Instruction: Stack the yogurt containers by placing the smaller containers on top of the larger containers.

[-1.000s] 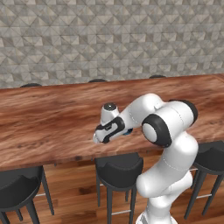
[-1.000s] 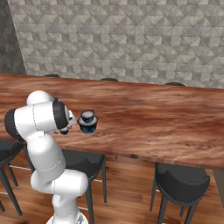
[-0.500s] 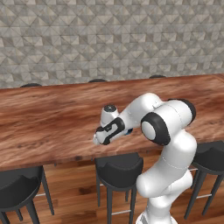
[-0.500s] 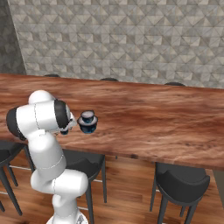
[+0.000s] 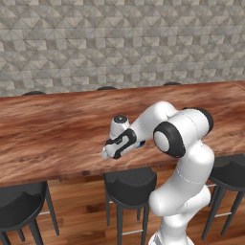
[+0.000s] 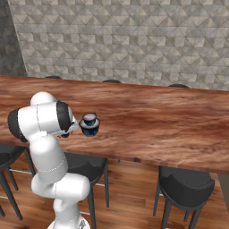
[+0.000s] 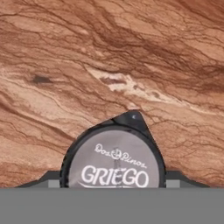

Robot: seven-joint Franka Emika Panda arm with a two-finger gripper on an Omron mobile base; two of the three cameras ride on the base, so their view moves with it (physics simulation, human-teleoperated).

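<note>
Right now the gripper [image 5: 108, 154] hangs low over the wood counter [image 6: 170, 120] near its front edge, fingers shut on a yogurt cup [image 7: 114, 162] with a pale GRIEGO lid, cup just above the counter.

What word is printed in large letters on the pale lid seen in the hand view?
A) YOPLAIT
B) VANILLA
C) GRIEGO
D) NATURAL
C: in the hand view the yogurt container's lid reads GRIEGO in large white letters across its pale grey face, with smaller script above it, and the wooden counter lies behind it.
</note>
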